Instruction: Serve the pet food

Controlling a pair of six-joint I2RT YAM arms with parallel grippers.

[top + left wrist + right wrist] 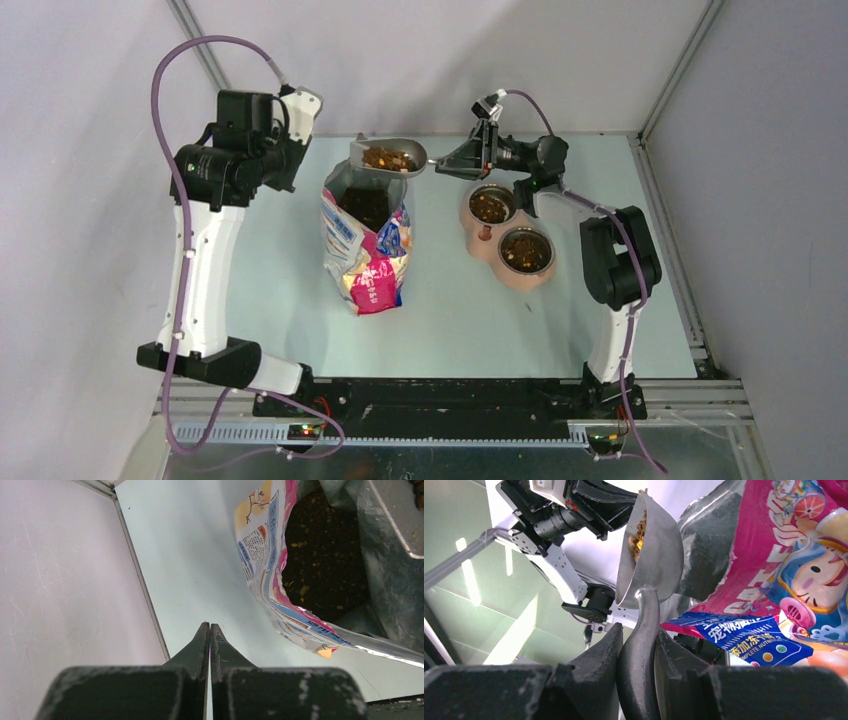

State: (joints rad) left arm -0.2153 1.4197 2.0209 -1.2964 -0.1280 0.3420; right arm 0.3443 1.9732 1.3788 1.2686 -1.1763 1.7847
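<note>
My right gripper (447,160) (639,632) is shut on the handle of the grey metal scoop (392,158) (651,555). The scoop is held in the air just behind the open bag (366,240) and carries a heap of brown pet food (385,157) (638,532). More kibble fills the bag's mouth (320,555). A tan double bowl (508,238) to the right of the bag has kibble in both cups (491,206). My left gripper (209,626) is shut and empty, raised at the far left beside the bag (265,555).
The bag stands upright on the left part of the pale table (450,320). Metal frame rails (668,215) edge the table on the right and back. The left arm (215,230) rises along the left side.
</note>
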